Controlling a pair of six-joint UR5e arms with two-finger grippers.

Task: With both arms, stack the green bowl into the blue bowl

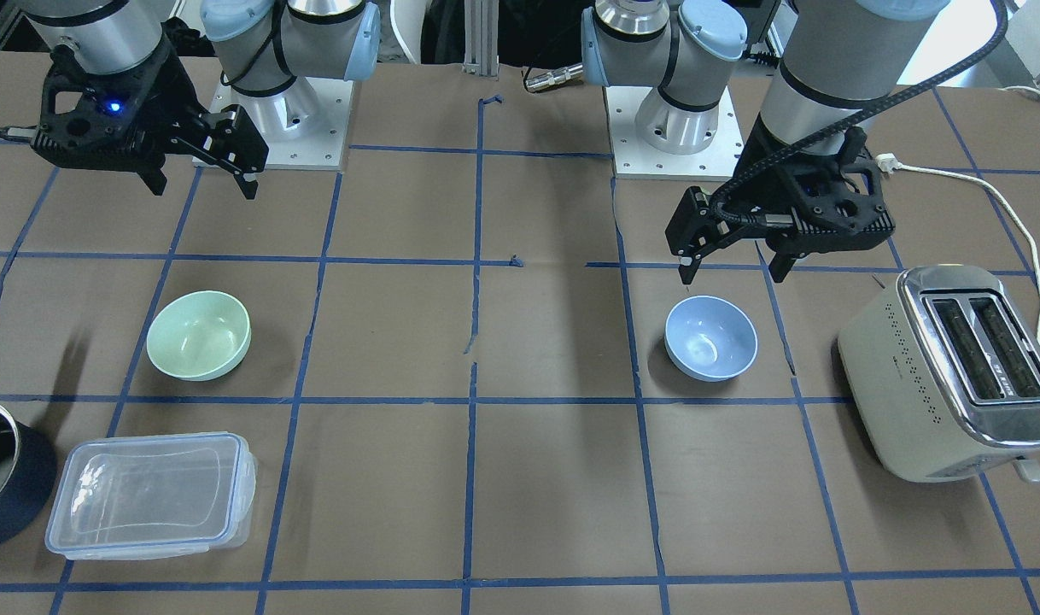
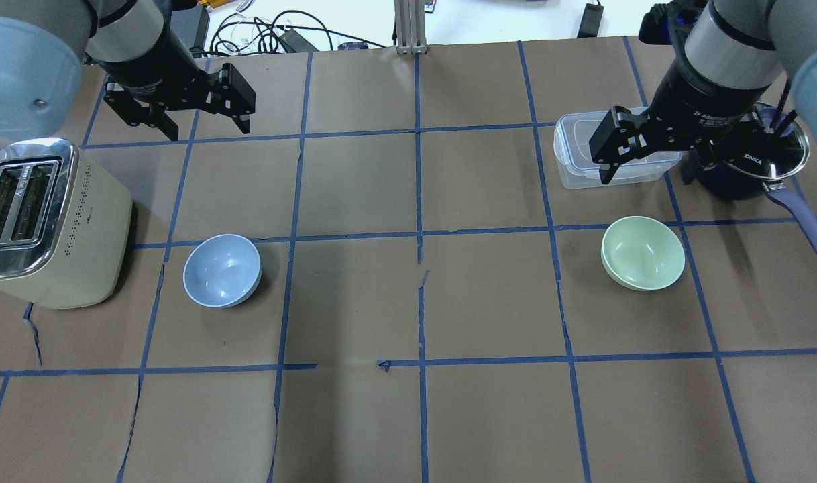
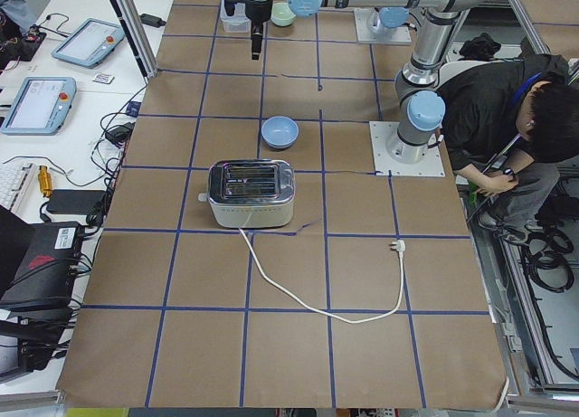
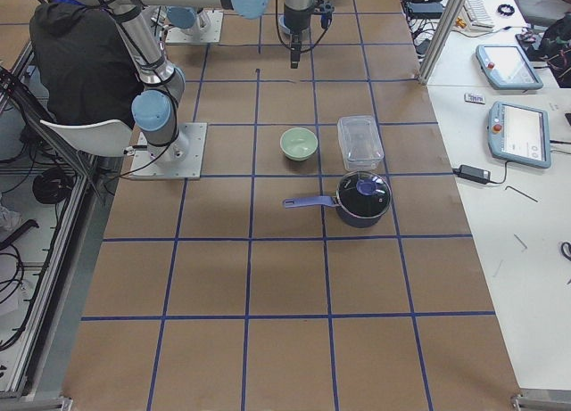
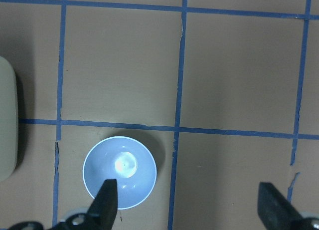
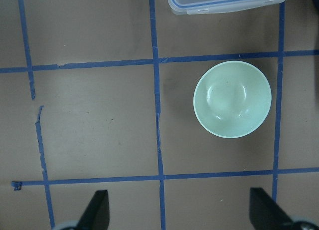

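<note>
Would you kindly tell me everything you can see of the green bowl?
The green bowl is small, round and pale mint, smooth, matte and plain, and looks like plastic. It stands upright and empty on the brown paper of the table, within one blue-taped square on the robot's right side. Nothing touches it: the clear container lies apart from it, and the open right gripper hangs higher up, clear of it.

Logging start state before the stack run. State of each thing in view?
Green bowl, upright, empty, not stacked.
Blue bowl, upright, empty.
Left claw, open, holding nothing.
Right claw, open, holding nothing.
Container, lid on, nothing visible inside.
Pot, lid on.
Toaster, upright, slots empty, unplugged.
</note>
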